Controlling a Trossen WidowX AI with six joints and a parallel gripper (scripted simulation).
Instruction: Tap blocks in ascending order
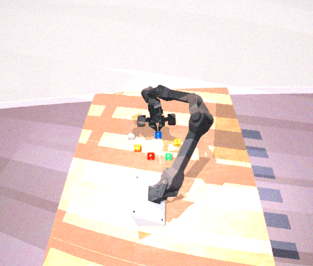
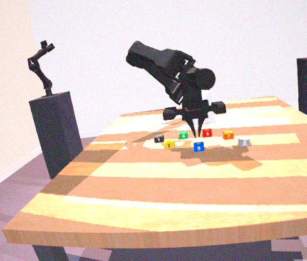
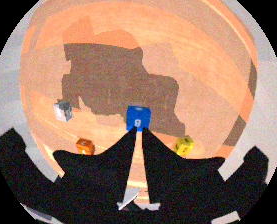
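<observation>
Gripper [image 2: 197, 135] is hovering nearly closed and empty just above the blue block [image 2: 198, 146], at 12 o'clock in the wrist view; progress is unclear.

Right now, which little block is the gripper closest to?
The blue block: the gripper hangs just above it, while the other colours sit off to the sides.

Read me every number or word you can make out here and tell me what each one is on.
"1" on the black block
"2" on the yellow block
"4" on the green block
"3" on the red block
"7" on the orange block
Blue block: a digit, too blurred to read.
Grey block: a digit, too blurred to read.
No other words or labels show.
</observation>
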